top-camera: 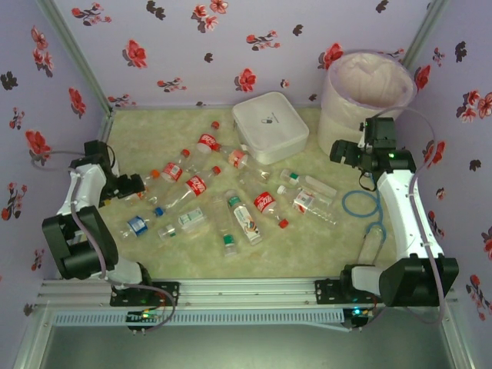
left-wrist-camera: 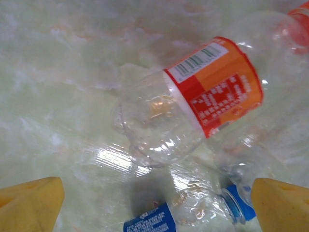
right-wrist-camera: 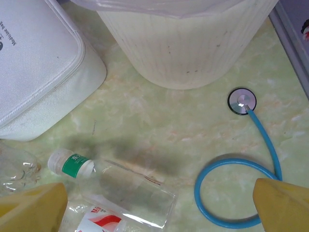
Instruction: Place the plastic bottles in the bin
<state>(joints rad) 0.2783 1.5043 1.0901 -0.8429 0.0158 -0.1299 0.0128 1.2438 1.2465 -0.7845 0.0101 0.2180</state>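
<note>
Bottles (top-camera: 198, 184) across the table (top-camera: 154, 131), box (top-camera: 269, 127) behind them, bin (top-camera: 338, 115) right of box

The top of the bin (top-camera: 338, 115) is open for me to reach, but the white box (top-camera: 270, 127) sits just beside it, the blue stethoscope (right-wrist-camera: 242, 101) loops on the right, bottles (top-camera: 198, 184) crowd the middle, and the near table (top-camera: 307, 246) edge is bare.
</note>
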